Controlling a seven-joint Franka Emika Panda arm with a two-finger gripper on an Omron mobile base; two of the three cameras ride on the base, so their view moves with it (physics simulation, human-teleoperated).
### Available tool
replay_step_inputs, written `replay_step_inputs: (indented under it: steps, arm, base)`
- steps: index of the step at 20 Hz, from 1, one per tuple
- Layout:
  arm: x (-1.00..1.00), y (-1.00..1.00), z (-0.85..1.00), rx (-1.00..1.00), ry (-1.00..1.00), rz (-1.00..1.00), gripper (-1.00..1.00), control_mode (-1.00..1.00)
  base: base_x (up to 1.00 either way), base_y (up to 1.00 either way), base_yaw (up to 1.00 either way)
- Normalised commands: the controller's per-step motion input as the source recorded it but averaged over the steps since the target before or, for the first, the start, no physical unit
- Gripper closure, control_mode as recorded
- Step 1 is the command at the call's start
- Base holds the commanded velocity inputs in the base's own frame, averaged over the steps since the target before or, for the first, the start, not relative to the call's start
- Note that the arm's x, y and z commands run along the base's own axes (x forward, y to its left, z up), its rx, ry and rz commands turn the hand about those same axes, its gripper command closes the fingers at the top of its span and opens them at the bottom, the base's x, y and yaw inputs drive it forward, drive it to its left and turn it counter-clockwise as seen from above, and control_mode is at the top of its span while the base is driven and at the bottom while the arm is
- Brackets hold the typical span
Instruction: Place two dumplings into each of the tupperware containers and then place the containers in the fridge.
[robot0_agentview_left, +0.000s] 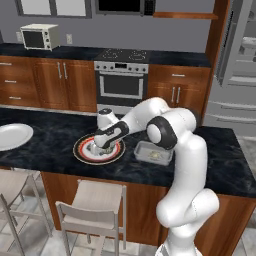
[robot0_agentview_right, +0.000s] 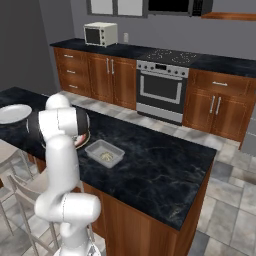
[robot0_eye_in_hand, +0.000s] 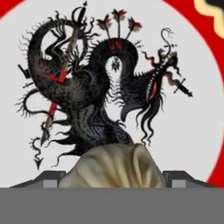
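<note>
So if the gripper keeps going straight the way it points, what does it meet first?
Most likely the dumpling, which sits between the gripper's fingertips in the hand view. Directly behind it is the red-rimmed plate with the dragon picture. How close the dumpling is, I can't judge.

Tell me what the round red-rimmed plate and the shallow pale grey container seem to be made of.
The round red-rimmed plate looks like glazed ceramic: a smooth white face with a printed black dragon. The shallow pale grey container looks like slightly translucent plastic, with thin walls and rounded corners. Both are rendered, so this is only a guess.
</note>
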Motion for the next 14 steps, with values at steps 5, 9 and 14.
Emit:
replay_step_inputs:
  steps: [5,9,14]
  arm:
    - [-0.7,-0.46,0.71,0.1,-0.18,-0.1,1.0,-1.0]
    - [-0.63,-0.88,0.87,0.15,-0.17,-0.26,1.0,-1.0]
    - [-0.41,-1.0,0.53,0.07,0.04,-0.34,1.0,-1.0]
  base:
    - [0.0,0.0,0.0]
    - [0.0,0.0,0.0]
    - [0.0,0.0,0.0]
